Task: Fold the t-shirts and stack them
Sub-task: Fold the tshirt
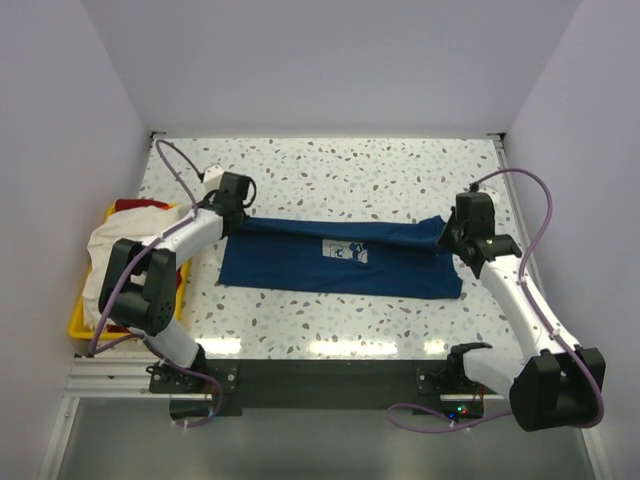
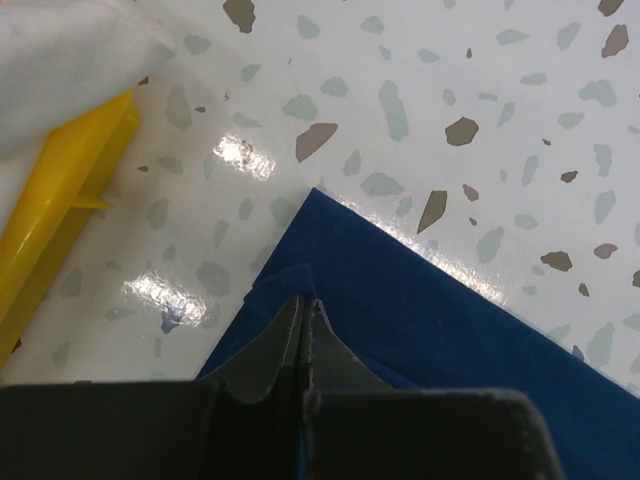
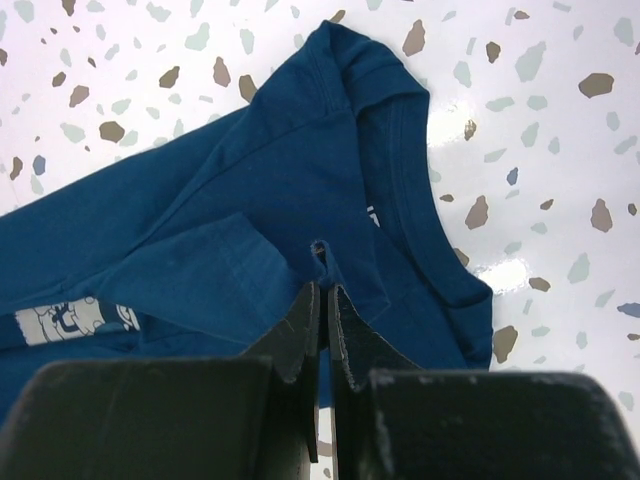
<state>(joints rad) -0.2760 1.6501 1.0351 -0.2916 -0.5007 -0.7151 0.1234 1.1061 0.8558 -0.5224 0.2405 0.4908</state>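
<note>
The navy blue t-shirt lies stretched across the middle of the table, folded lengthwise, its white print facing up. My left gripper is shut on the shirt's far left corner. My right gripper is shut on a pinch of cloth near the collar at the shirt's right end. The cream-white shirt hangs over the yellow bin, with a red one behind it. The orange shirt does not show.
The yellow plastic bin stands at the table's left edge, its rim in the left wrist view. The speckled tabletop extends behind the shirt. White walls close in on the left, back and right.
</note>
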